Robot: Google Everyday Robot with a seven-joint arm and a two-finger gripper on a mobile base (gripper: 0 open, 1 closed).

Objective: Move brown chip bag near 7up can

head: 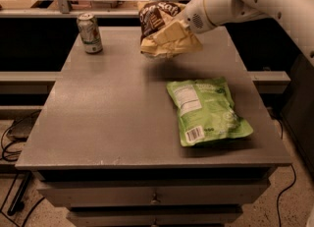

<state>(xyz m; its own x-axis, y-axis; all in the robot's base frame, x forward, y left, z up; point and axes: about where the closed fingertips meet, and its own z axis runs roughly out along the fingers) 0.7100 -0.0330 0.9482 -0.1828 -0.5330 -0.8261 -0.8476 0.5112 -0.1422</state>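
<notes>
- My gripper [183, 27] is above the bench's [108, 118] far edge, fingers clamped on the brown chip bag [158, 27], held off the surface.
- The can [90, 33] stands upright at the far left corner.
- A green bag [206, 110] lies flat near the right edge.

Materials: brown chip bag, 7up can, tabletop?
Brown chip bag: thin creased film, likely plastic, held aloft by the gripper over the table's far side. 7up can: likely aluminium, shiny sides, pull-tab top. Table: matte speckled grey; laminate or paint, unclear.
</notes>
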